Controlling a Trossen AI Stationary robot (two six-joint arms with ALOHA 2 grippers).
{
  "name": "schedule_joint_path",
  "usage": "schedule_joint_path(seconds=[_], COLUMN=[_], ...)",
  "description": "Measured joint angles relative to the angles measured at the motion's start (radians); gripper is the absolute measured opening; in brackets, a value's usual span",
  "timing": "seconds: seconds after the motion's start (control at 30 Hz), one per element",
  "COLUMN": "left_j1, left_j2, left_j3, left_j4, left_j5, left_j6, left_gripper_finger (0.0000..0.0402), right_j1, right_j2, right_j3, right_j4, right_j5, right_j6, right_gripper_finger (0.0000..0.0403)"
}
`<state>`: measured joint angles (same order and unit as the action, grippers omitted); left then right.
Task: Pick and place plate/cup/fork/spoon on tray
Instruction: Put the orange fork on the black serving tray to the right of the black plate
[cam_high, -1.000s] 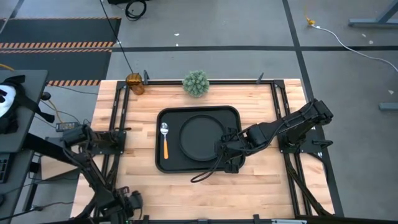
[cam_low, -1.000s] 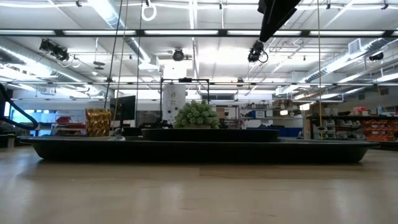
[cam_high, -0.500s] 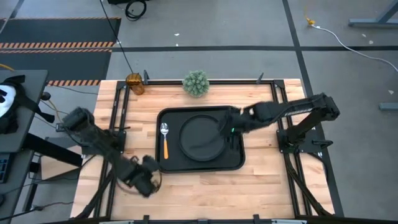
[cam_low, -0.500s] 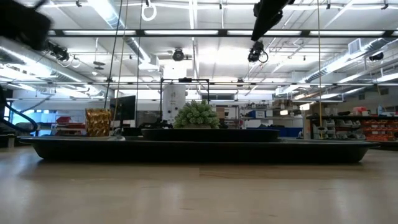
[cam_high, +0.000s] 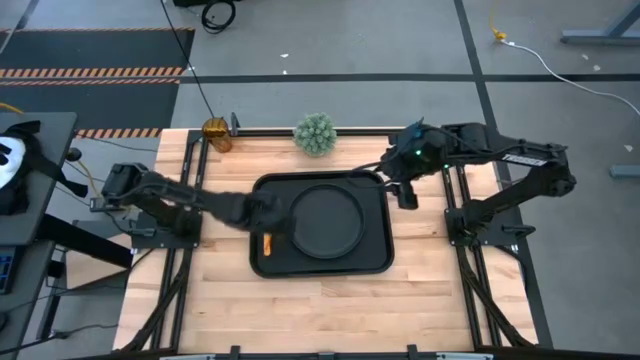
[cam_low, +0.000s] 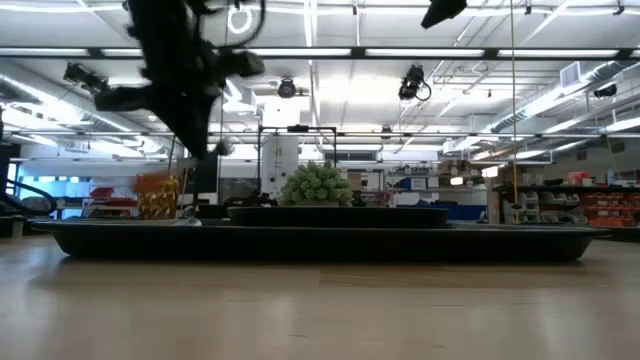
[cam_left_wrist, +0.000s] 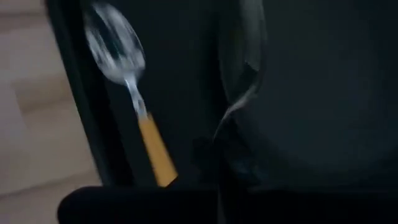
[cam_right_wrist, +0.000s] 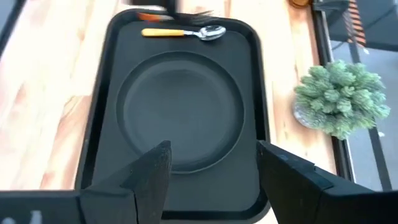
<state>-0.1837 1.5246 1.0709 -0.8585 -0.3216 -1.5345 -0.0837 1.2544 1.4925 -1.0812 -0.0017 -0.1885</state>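
Two arms: working over the tray (cam_high: 320, 262).
Left gripper (cam_high: 268, 212): hovering clenched over the spoon (cam_right_wrist: 186, 32).
Right gripper (cam_high: 398, 182): hanging released beside the tray.
Plate (cam_high: 325, 220): lying on the tray.
Cup (cam_high: 216, 133): standing at the table's far edge.
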Motion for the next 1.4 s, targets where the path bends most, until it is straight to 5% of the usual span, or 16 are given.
schedule_joint_path(seconds=[0.3,0.53,0.9,1.4], left_j1=[0.201,0.201,0.212,0.291], left_j2=[0.129,0.196,0.149,0.146], left_j3=[0.000,0.000,0.003,0.003], left_j4=[0.137,0.134,0.116,0.112], left_j5=[0.067,0.148,0.141,0.056], left_j6=[-0.025,-0.027,-0.075,-0.093], left_gripper_finger=[0.0002,0.0003,0.0008,0.0175], right_j1=[-0.006,0.011,-0.044,-0.057], right_j2=[-0.043,-0.101,-0.101,-0.071], right_j3=[0.000,0.000,0.000,0.000], right_j4=[-0.117,-0.187,-0.143,-0.117], right_j5=[-0.091,-0.114,-0.111,-0.131], right_j6=[-0.002,0.036,0.028,0.010], right_gripper_finger=[0.0240,0.0240,0.0240,0.0240])
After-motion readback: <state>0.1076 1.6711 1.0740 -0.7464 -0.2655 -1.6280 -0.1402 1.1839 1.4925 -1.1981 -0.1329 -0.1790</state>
